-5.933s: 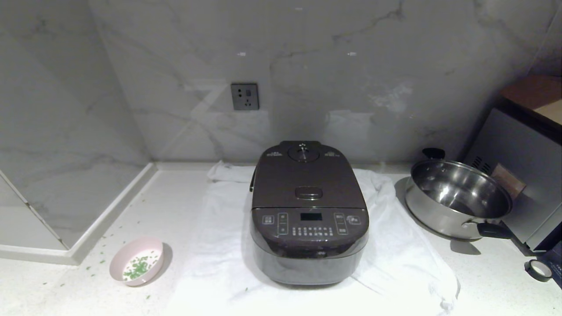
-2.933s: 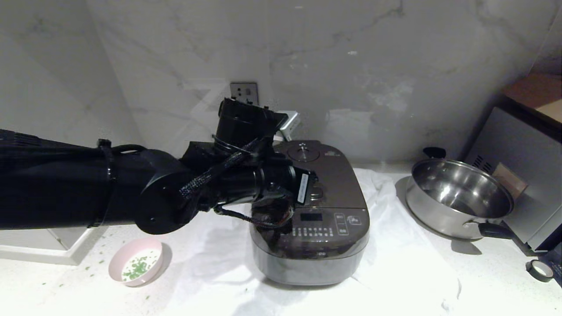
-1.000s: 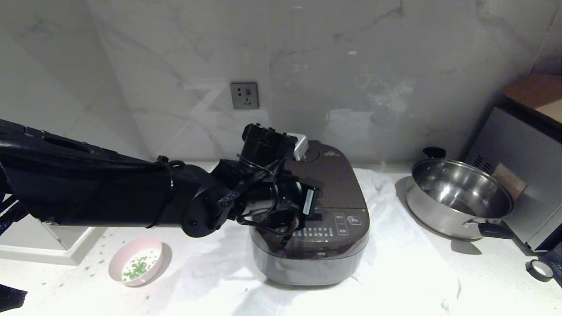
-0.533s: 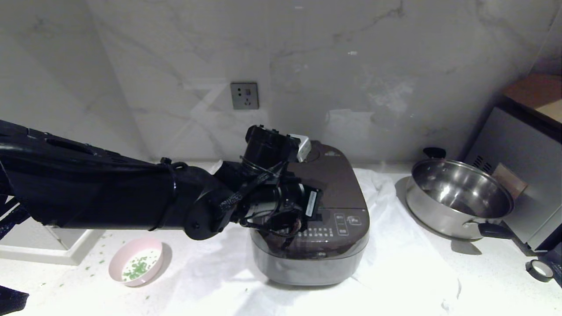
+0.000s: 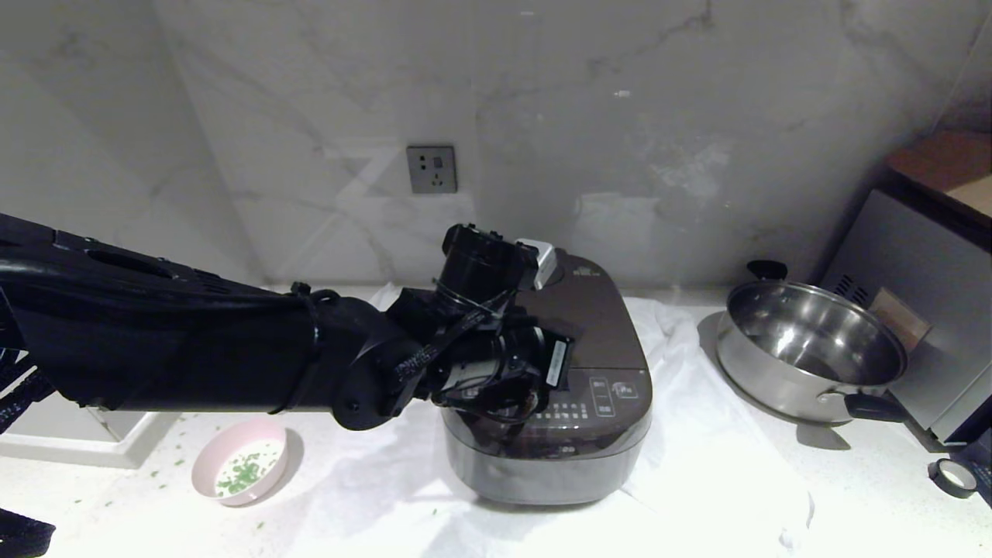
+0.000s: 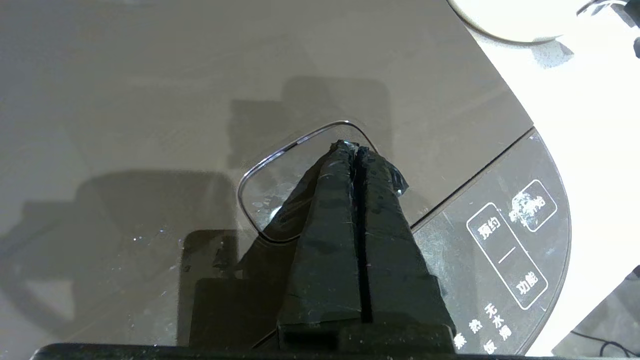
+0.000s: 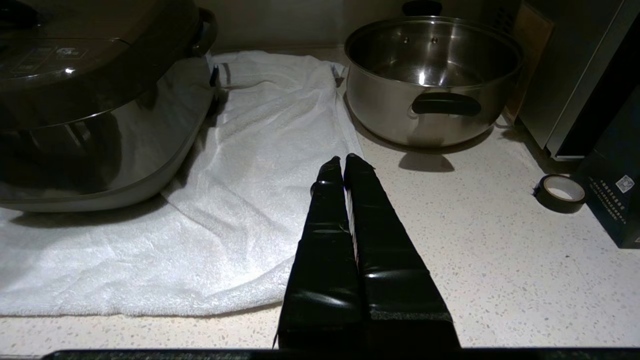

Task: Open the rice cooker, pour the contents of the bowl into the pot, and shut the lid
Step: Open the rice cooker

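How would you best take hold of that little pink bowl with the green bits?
Probably by the rim of the bowl, pinching one wall from straight above. It sits upright and open on the counter, its low sides flaring outward without a handle, and the green bits lie loose inside. The side toward the rice cooker looks free of the wall ledge.

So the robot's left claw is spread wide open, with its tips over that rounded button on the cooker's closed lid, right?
Not quite: the left gripper is shut, its two fingers pressed together, as the left wrist view shows. The rest holds: its tips are over the release button on the closed lid of the rice cooker.
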Controlling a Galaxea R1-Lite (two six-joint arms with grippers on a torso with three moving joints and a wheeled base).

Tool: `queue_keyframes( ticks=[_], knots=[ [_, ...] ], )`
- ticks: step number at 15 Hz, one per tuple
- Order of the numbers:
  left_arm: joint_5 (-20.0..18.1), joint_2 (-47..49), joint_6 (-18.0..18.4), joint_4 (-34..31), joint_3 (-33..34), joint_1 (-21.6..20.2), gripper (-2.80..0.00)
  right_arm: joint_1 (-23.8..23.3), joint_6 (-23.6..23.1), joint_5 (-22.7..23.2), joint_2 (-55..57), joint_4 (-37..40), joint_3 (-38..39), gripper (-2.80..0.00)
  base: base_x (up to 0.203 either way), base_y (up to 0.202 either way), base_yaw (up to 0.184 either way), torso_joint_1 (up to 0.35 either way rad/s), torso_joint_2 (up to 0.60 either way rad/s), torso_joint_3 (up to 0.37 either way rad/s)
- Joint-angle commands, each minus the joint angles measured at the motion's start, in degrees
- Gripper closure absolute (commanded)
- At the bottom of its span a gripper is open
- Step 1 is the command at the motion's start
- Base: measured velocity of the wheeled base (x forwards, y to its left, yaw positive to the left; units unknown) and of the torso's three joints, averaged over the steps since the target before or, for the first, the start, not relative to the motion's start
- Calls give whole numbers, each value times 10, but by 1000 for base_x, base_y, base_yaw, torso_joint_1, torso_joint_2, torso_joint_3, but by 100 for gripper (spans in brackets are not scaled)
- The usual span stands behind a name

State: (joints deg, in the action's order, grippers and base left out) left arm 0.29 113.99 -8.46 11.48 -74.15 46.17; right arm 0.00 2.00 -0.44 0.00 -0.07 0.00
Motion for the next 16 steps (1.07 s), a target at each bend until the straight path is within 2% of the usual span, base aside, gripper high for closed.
queue_keyframes(
  ticks=[1, 10, 16],
  knots=[
    [0, 1, 0, -2, 5, 0, 0, 0, 0, 0, 0, 0, 1, 0, 0, 0, 0, 0, 0, 0],
    [1, 11, -2, 1, 4, 0, 0, 0, 0, 0, 0, 0, 2, 0, 0, 0, 0, 0, 0, 0],
    [0, -36, -6, 1, -4, -19, 0, 0, 0, 0, 0, 0, 1, 0, 0, 0, 0, 0, 0, 0]
  ],
)
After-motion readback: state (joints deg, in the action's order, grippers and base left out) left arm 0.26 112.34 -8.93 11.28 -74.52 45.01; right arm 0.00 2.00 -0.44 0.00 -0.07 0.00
